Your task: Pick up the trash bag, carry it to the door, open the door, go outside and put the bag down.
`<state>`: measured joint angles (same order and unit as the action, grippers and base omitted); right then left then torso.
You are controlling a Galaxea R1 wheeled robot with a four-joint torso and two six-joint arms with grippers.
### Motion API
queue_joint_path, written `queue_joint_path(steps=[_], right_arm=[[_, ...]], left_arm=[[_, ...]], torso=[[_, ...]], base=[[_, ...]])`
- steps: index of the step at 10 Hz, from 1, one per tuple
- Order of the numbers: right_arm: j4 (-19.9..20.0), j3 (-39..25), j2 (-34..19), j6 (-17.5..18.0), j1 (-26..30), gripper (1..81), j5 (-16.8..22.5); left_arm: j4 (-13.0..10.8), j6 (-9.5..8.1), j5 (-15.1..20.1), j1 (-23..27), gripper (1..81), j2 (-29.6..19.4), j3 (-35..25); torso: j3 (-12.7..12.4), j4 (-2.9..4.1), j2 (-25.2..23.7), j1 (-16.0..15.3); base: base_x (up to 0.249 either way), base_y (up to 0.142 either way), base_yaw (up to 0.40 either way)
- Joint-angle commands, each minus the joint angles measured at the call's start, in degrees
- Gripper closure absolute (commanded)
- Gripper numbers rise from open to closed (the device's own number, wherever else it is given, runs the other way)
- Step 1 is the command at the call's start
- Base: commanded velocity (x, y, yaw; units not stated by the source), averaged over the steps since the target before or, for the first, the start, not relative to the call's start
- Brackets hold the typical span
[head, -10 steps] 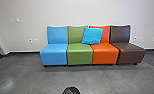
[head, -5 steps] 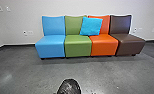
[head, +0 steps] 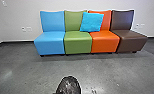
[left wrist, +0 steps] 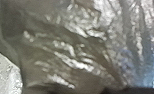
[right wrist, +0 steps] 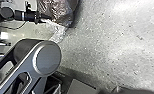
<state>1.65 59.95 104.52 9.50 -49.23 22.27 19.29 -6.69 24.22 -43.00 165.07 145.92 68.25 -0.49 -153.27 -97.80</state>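
The head view had tilted downward, exposing more of the trash bag (head: pixel 68 86) at bottom centre, suggesting transport was underway; I could not tell whether the left hand (right wrist: pixel 40 19) or right hand was closed.

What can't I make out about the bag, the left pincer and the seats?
Trash bag, head view: lower part cut off by the bottom edge.
Its contents, left wrist view: hidden by crinkled plastic.
Left pincer, right wrist view: too small to tell its hold.
Green backrest and orange backrest, head view: partly behind the blue cushion.
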Motion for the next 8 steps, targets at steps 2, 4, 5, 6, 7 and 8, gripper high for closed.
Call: queue_joint_path(steps=[2,4,5,6,7,8], right_arm=[[1.25,-1.60,-2.27,0.08,4.17,1.0,2.69],[0.90,-1.25,-1.57,0.00,3.56,1.0,2.69],[0.82,-0.64,-1.13,0.00,3.47,1.0,2.69],[0.82,-0.46,-0.69,0.00,3.03,1.0,2.60],[0.64,-0.46,-0.34,0.00,2.94,1.0,2.69],[0.55,-0.64,0.01,0.00,2.94,1.0,2.69]], left_arm=[[0.67,-0.07,-7.70,5.78,1.0,-0.62,0.68],[0.84,-0.08,-16.49,4.45,1.0,0.43,3.49],[0.84,-0.07,-16.58,4.19,1.0,1.75,5.60],[0.84,-0.07,-16.75,3.75,1.0,3.43,8.42],[0.75,0.01,-17.10,3.49,1.0,5.18,11.14],[0.49,0.01,-17.02,3.48,1.0,6.59,13.60]], torso=[[0.00,0.00,0.00,-0.02],[0.02,0.00,0.00,-0.02],[0.02,0.00,0.00,-0.02],[0.02,0.00,0.00,-0.02],[0.02,0.00,0.00,-0.02],[0.02,0.00,0.00,-0.02]], base=[[0.000,0.000,0.000],[0.000,0.000,0.000],[0.000,0.000,0.000],[0.000,0.000,0.000],[0.000,0.000,0.000],[0.000,0.000,0.000]])
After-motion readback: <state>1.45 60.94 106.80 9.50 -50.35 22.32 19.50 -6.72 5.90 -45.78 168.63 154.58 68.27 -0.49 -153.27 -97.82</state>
